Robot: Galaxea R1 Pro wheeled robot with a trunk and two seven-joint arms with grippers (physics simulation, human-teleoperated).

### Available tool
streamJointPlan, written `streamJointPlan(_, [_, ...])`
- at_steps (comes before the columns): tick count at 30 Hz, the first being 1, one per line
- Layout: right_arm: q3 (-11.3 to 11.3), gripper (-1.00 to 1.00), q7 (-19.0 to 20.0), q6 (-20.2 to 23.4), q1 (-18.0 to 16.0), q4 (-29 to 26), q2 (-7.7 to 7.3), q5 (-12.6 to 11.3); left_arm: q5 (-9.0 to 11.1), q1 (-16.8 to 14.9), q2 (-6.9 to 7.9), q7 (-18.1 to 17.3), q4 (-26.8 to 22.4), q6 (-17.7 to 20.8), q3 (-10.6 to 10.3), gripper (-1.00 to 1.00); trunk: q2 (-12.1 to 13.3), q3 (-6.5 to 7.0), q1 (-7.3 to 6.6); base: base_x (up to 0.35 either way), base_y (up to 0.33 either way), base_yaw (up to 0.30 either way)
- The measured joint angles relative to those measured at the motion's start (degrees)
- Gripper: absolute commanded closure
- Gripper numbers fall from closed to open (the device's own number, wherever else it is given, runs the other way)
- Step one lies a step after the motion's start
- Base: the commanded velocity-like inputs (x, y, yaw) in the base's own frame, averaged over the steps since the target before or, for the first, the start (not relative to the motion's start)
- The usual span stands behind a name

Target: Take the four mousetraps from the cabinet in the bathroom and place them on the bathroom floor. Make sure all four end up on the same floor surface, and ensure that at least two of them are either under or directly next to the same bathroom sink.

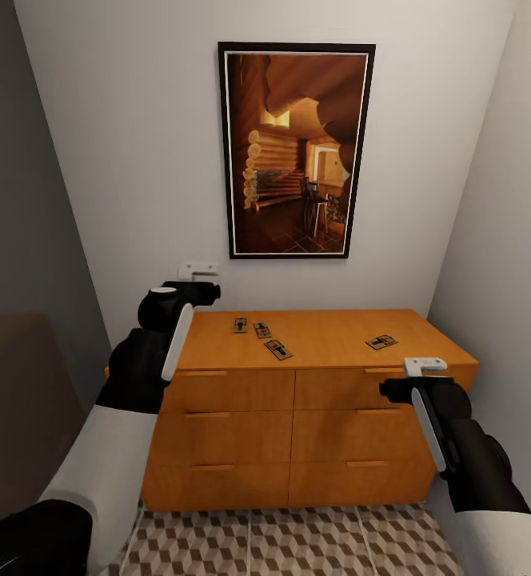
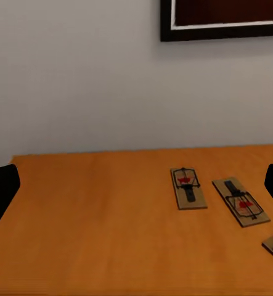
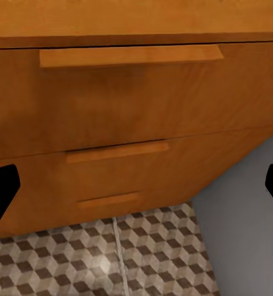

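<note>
Mousetraps [image 1: 278, 349] flat on cabinet [image 1: 313, 416] top, cube-tiled floor [image 1: 297, 544] below; both grippers – left [image 2: 136, 185], right [image 3: 136, 185] – spread wide, empty

No readable text is showing anywhere. The mousetraps [image 2: 188, 187] are showing only red and dark marks, no lettering. The picture [image 1: 296, 150] is carrying none either.

Cabinet [image 1: 313, 400] top open from above; side walls [image 1: 497, 240] close in; three mousetraps [image 1: 278, 349] close together, the fourth apart to the right.

You have four mousetraps [image 1: 240, 325] [image 1: 261, 330] [image 1: 278, 349] [image 1: 381, 342], one cabinet [image 1: 297, 432] showing six drawers, one picture [image 1: 296, 150], and two grippers [image 1: 197, 276] [image 1: 416, 376].
</note>
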Motion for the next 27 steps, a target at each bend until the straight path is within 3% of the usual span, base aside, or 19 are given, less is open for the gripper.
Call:
streamJointPlan(20, [-0.1,-1.0,-0.1,0.0,-0.3,-1.6,0.05,0.0,-0.1,0.0,0.66,-0.1,-1.4,-0.1,0.4,-1.0,0.0,0.0,0.0,0.0,0.0,0.0])
streamJointPlan(27, [-0.1,-1.0,-0.4,0.0,-0.4,-1.9,0.02,0.0,0.0,0.0,0.64,-0.1,-1.6,1.6,0.4,-1.0,0.0,0.0,0.0,0.0,0.0,0.0])
